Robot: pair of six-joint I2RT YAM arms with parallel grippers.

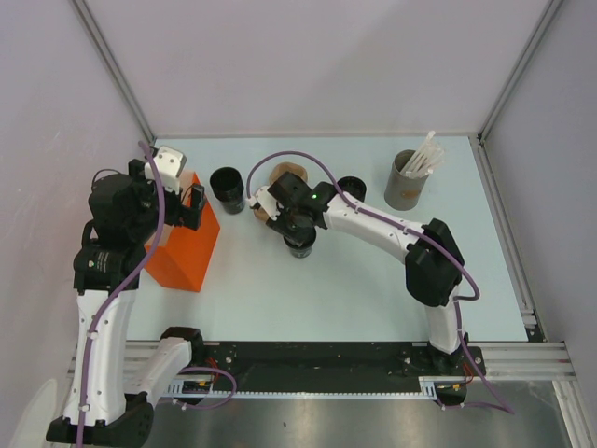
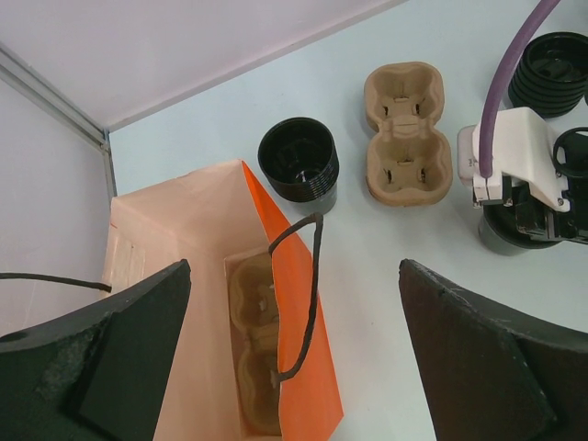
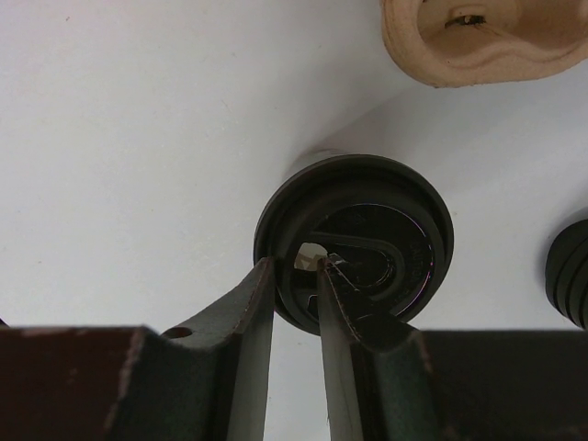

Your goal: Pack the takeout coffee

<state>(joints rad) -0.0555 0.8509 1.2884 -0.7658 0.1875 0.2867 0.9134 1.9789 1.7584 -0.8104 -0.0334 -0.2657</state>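
Takeout coffee, the small black disposable cup with a black lid (image 3: 367, 230), is not packed yet. It stands on the table well to the right of the tall orange paper bag (image 1: 182, 250).

That bag stands open, and a brown pulp cup carrier (image 2: 255, 349) lies at its bottom, so I judge that part of the packing is done. My left pincer (image 2: 294, 274) hangs over the bag's mouth with its jaws wide apart, holding nothing.

Just right of the bag stands an open black cup with ribbed sides (image 1: 227, 189), and further right of the bag lies a second brown pulp carrier (image 2: 404, 133).

My right pincer (image 3: 296, 266) is almost closed, nipping the coffee's lid at its rim: one finger is outside the rim, the other in the lid's recess.

What is left, as I judge it, is to lift the cup, carry it over to the bag and lower it in upright.
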